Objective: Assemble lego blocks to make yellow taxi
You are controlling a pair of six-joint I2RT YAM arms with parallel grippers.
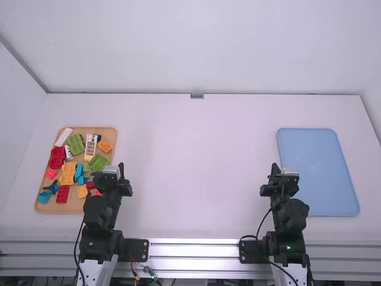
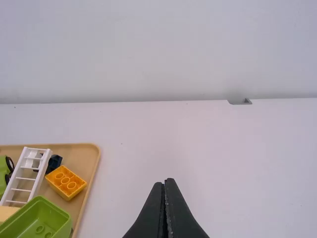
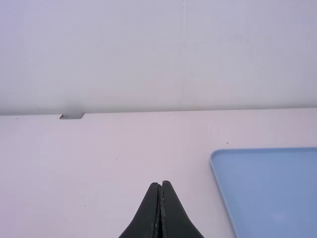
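Note:
My left gripper [image 1: 121, 170] is at the right edge of the tan tray; in the left wrist view the gripper [image 2: 165, 184] is shut with nothing between its fingers. My right gripper [image 1: 275, 170] is just left of the blue tray, and in the right wrist view the gripper [image 3: 161, 186] is shut and empty too. Loose on the tan tray lie a yellow-orange piece [image 1: 68, 173], a small orange brick [image 1: 105, 146], an orange brick [image 1: 82, 191] and a blue wheeled piece [image 1: 79, 171]. The orange brick [image 2: 66, 182] shows its hollow underside.
Also on the tan tray [image 1: 111, 130] are green pieces [image 1: 75, 144], red bricks [image 1: 63, 194] and a white ladder-like piece [image 1: 90, 145]. At the right lies the blue tray [image 1: 315, 167]. A wall [image 1: 196, 47] rises behind the table's far edge.

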